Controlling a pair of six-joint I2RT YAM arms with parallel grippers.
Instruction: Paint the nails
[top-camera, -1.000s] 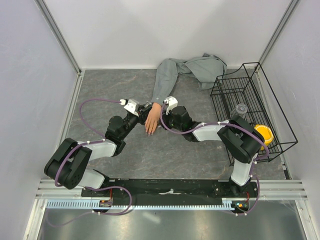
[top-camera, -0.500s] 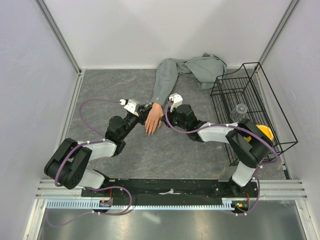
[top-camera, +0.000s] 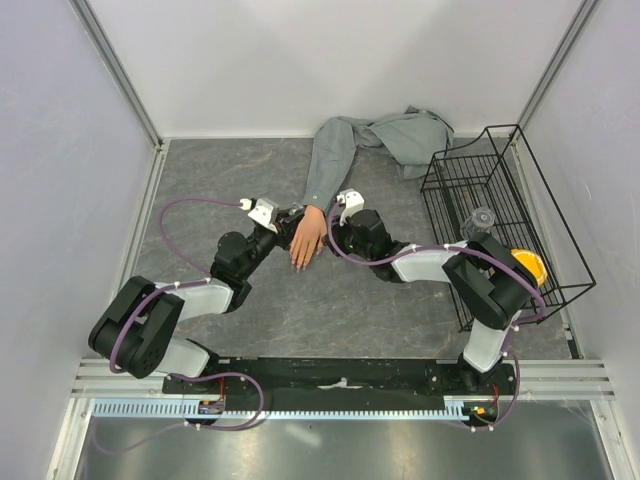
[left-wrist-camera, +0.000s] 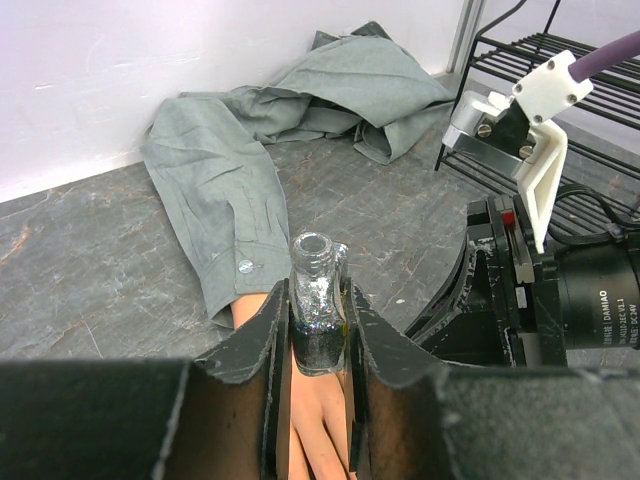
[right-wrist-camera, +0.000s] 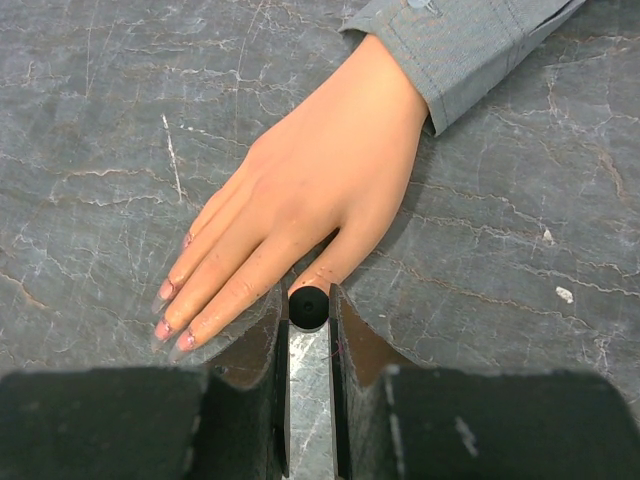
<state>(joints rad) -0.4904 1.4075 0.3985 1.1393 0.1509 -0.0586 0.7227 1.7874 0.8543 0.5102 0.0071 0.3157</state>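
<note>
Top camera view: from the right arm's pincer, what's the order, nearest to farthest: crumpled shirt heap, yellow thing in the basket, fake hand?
Counting outward from the right pincer:
1. fake hand, right beside it, mid-scene.
2. crumpled shirt heap, farther off at the back.
3. yellow thing, in the wire basket at the far right.

One mannequin hand (right-wrist-camera: 320, 170); four nails (right-wrist-camera: 163, 328) in view; one shirt (left-wrist-camera: 300, 110); one bottle (left-wrist-camera: 318, 320); one brush cap (right-wrist-camera: 308, 306); one wire basket (top-camera: 470, 190)
</note>
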